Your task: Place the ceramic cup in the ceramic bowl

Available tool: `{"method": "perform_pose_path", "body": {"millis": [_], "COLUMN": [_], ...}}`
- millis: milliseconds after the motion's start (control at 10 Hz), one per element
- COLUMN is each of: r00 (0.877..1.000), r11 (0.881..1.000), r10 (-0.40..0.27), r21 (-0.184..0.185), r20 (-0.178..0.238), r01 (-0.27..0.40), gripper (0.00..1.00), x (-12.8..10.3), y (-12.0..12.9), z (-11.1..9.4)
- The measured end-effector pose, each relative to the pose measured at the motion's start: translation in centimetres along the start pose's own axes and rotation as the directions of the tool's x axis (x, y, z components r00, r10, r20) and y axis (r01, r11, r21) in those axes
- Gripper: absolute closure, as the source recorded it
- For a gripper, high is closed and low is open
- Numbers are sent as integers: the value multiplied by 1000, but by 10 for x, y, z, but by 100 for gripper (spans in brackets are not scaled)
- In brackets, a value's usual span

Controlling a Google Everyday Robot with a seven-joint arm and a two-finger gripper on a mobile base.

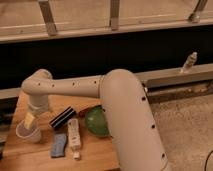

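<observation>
The small white ceramic cup (27,133) stands upright at the left of the wooden table (30,155). My gripper (30,120) hangs straight down over it, its tips at or just inside the cup's rim. The green ceramic bowl (96,122) sits at the right of the table, partly hidden behind my big white arm (125,110). The cup and the bowl are well apart, with other things between them.
A black striped block (62,117), a white remote-like stick (74,136) and a blue sponge-like piece (59,145) lie between cup and bowl. A dark red thing (85,110) lies behind the bowl. A dark rail wall runs behind the table.
</observation>
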Motion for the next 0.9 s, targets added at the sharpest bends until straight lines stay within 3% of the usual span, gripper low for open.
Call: {"method": "perform_pose_path", "body": {"millis": [200,700,900], "r00": [1000,999,998], "r11": [1000,999,999], "r10": [2,-33,-40], "r21": [-13,-19,-24], "r20": [8,27,44], "r01": [-2,34,41], "gripper": [31,84,98], "x": [0,-4,-6], "y": [1,10,10], "z": [4,1,-5]}}
